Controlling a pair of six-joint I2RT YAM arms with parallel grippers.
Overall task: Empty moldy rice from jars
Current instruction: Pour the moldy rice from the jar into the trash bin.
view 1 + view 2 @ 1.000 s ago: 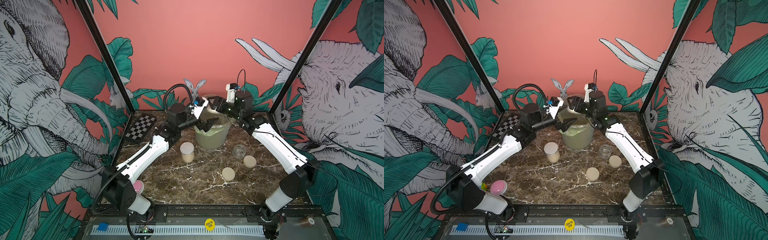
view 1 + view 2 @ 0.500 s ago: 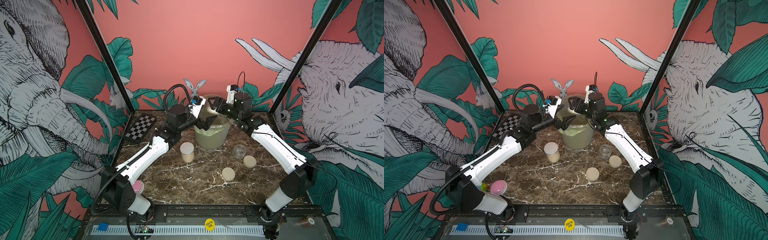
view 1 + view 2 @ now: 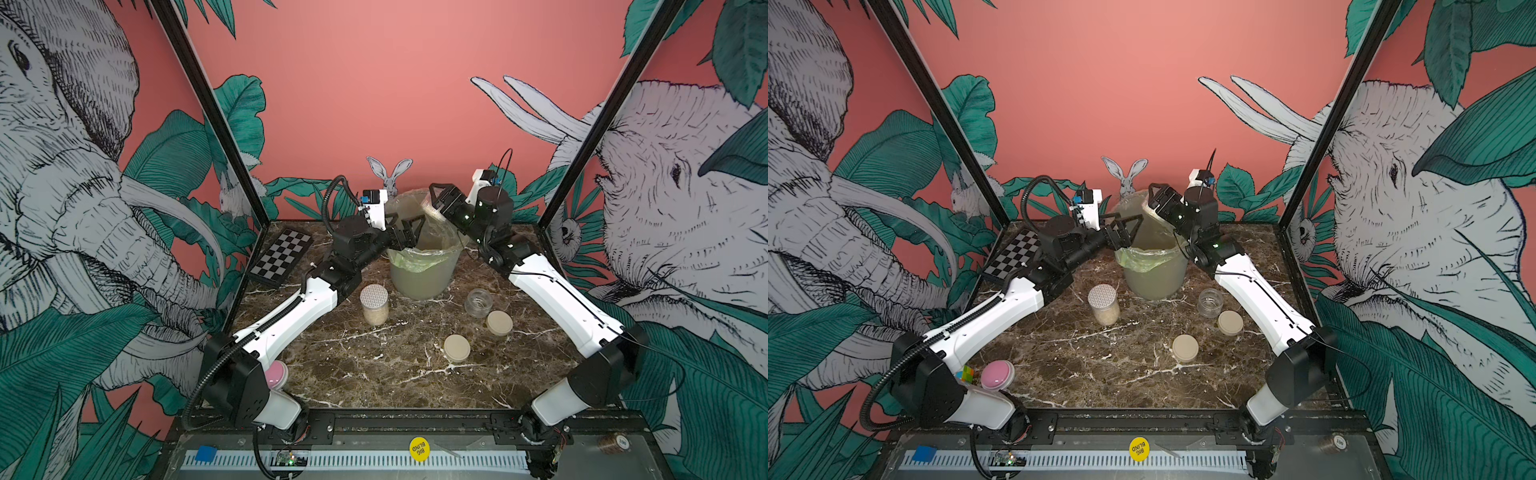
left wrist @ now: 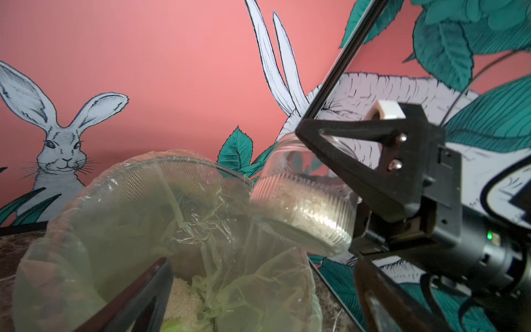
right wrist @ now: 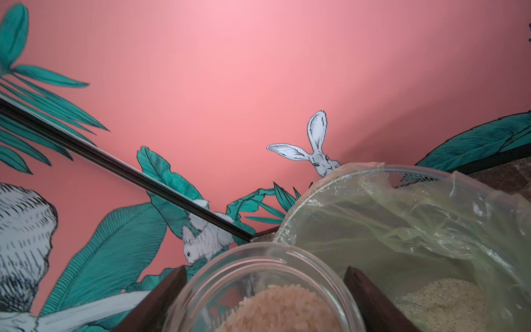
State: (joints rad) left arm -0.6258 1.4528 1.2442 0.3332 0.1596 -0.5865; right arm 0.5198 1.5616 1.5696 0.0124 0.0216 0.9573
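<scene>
My right gripper [image 3: 434,203] is shut on an open clear jar [image 4: 301,207], held nearly upright above the rim of the bag-lined bin [image 3: 419,278]. Moldy rice [image 5: 281,310] still lies inside that jar [image 5: 267,290], between the two dark fingers [image 5: 175,284]. More rice [image 4: 181,296] sits at the bottom of the bin's bag. My left gripper [image 3: 409,226] stands open at the bin's left rim, holding nothing. On the table, a taller jar [image 3: 374,305] with a dotted lid holds rice, and a squat jar [image 3: 478,302] stands open and looks empty.
Two beige lids [image 3: 499,322] [image 3: 456,348] lie on the marble right of centre. A checkerboard [image 3: 280,257] leans at the back left. A pink button [image 3: 276,372] and a colour cube [image 3: 966,373] sit by the left arm's base.
My left gripper has shifted slightly beside the bin's rim. The right gripper keeps the slightly tilted jar in nearly the same place over the bin.
</scene>
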